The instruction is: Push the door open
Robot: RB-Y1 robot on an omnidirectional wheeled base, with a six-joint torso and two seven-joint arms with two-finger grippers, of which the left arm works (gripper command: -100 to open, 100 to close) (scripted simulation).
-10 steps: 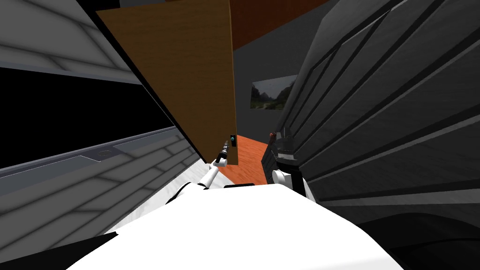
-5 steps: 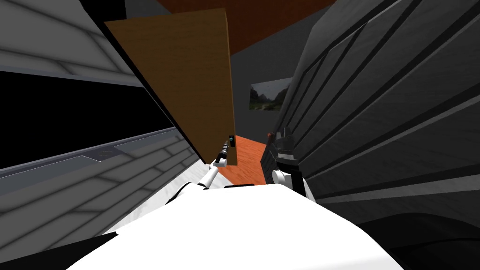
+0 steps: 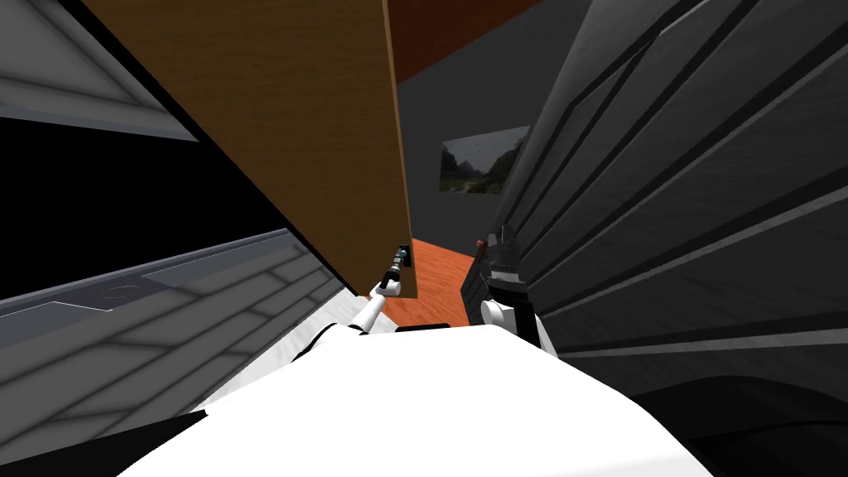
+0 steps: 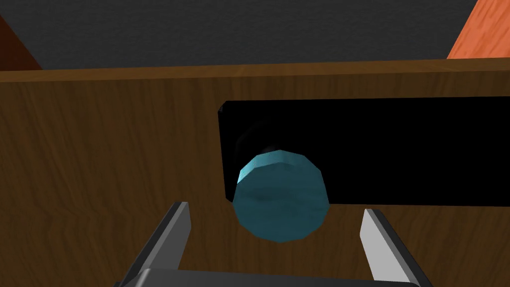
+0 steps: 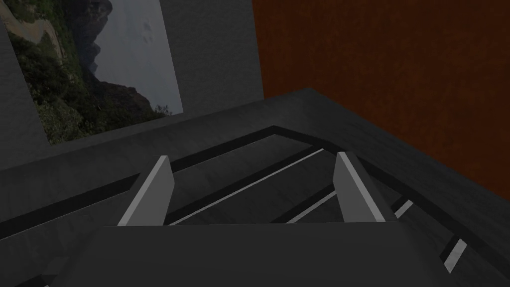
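Left claw (image 4: 275, 209) stands open, its two thin, flat grey blades spread wide with nothing pinched between them. Just past their tips, in line with the gap, sits a round knob (image 4: 280, 197). It is teal and faceted like a cut stone, with a paler glint on one shoulder, and neither blade touches it. The knob juts from a long, flat black plate (image 4: 398, 149) with square corners, set on the door (image 4: 99, 159) close to its free edge. The door is a flat slab of brown wood with a fine grain.

From the head, the same left claw (image 3: 398, 263) sits at the end of a slim white forearm and points at the door (image 3: 290, 124) near that free edge. The door stands ajar, leaving a gap between its free edge and a dark grey panelled surface (image 3: 679, 207) ribbed with raised bands and pale lines. Right claw (image 5: 254, 158) is held close beside that surface, its blades parted and empty.

Along the door's opposite edge lies a grey wall (image 3: 166, 331) scored like brickwork, with a black area (image 3: 124, 207) above it. Through the gap shows an orange wood-grain floor (image 3: 439, 281). Past it is a smooth dark grey wall carrying a rectangular landscape picture (image 3: 476, 161), with a red-brown surface (image 3: 447, 25) beyond.
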